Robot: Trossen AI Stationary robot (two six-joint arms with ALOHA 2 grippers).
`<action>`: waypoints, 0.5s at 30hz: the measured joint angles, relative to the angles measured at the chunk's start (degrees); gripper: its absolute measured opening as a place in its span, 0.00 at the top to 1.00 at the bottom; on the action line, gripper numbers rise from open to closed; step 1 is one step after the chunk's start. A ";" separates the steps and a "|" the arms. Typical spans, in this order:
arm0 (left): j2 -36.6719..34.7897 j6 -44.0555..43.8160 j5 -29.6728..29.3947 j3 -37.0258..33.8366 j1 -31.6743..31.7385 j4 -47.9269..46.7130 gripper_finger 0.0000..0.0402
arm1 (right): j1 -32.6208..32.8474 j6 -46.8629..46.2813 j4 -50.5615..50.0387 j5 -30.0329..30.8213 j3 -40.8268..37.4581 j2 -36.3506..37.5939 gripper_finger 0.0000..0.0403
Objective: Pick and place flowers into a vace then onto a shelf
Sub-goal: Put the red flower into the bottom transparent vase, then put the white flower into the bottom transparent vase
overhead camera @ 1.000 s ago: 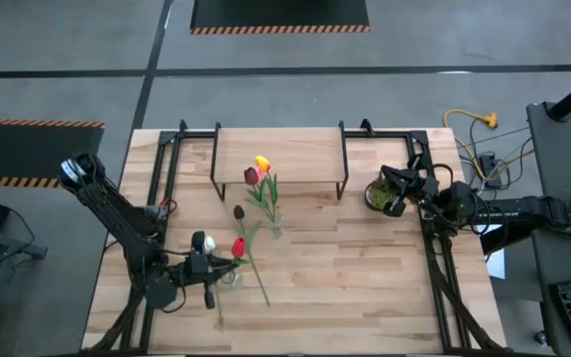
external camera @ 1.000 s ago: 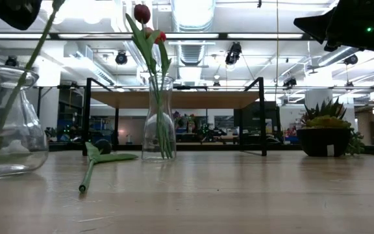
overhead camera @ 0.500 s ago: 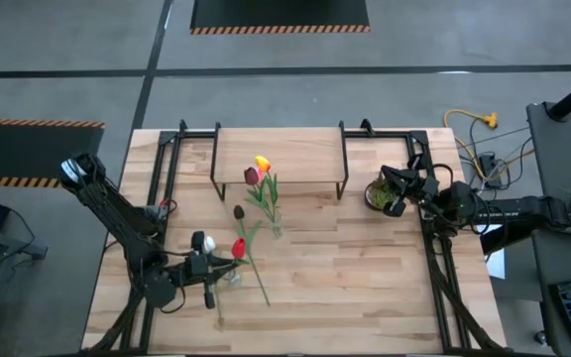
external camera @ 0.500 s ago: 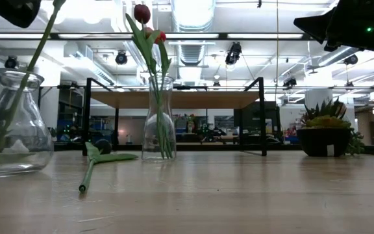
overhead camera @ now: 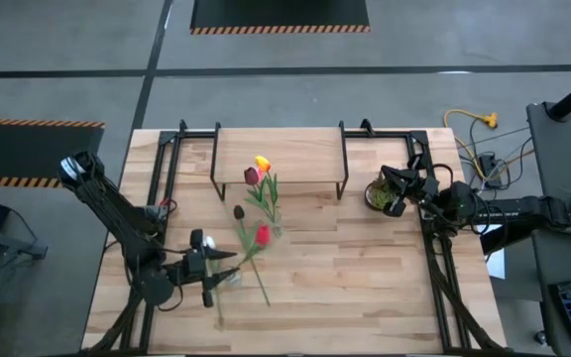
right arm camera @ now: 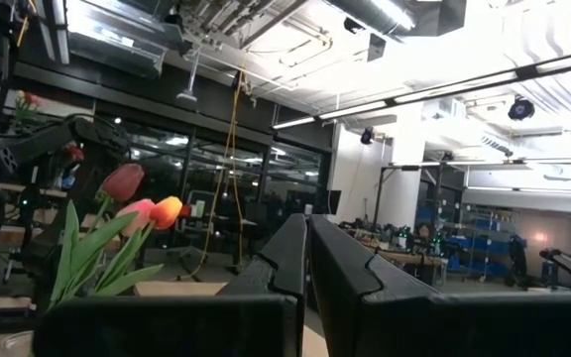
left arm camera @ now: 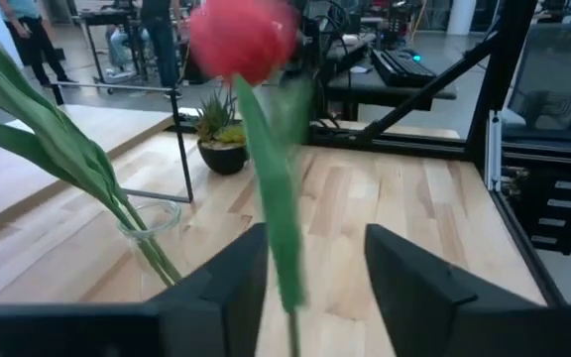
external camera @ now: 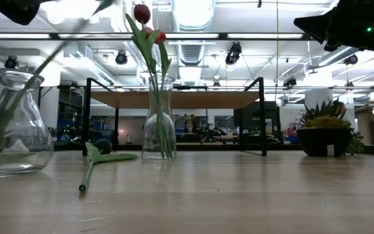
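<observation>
A red tulip [overhead camera: 262, 235] stands with its lower stem in a round-bellied glass vase [external camera: 12, 127] at the near left. Its blurred stem [left arm camera: 278, 248] leans toward the table's right and runs up between the open fingers of my left gripper [left arm camera: 310, 288]. A tall narrow vase [external camera: 159, 120] at mid-table holds maroon and orange-yellow tulips [overhead camera: 256, 171]. A dark tulip [overhead camera: 239, 212] lies flat on the table. The shelf [overhead camera: 279, 159] stands at the far edge. My right gripper [right arm camera: 307, 248] is shut and empty, raised by the potted plant. My left gripper is open, with a finger on each side of the red tulip's stem [left arm camera: 284, 283], well below the head. The fingers come nearly level from the table's left. The stem runs close along one finger [left arm camera: 236, 293]; I cannot tell whether they touch.
A small spiky potted plant [overhead camera: 377, 193] sits at the far right beside my right gripper. Black metal frames [overhead camera: 171, 169] run along the left and right sides. Bare tabletop [overhead camera: 355, 268] lies at the near right.
My left gripper has opened. The red tulip has tipped toward the table's right and a little toward the far edge. Its head has swung away from the gripper toward the tall vase, and its lower stem has stayed in the round vase.
</observation>
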State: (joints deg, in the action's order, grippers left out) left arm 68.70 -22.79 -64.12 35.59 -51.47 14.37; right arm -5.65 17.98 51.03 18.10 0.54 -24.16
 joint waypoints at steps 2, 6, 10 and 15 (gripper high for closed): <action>-0.99 0.00 0.78 0.00 -0.02 0.00 0.57 | 0.00 0.00 0.02 0.01 0.00 0.00 0.98; -4.05 0.00 4.12 0.02 -0.37 0.03 0.53 | 0.00 0.00 0.02 0.01 0.00 0.00 0.98; -6.24 0.00 6.15 0.02 -1.08 0.03 0.53 | -0.01 0.00 0.02 0.01 0.00 0.00 0.98; -7.83 -3.43 6.19 0.02 -2.67 -0.52 0.53 | 0.00 0.00 0.02 0.01 0.00 0.00 0.98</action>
State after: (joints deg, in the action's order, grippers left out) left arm 60.87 -26.22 -57.94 35.62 -54.14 13.85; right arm -5.65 17.98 51.05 18.11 0.54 -24.16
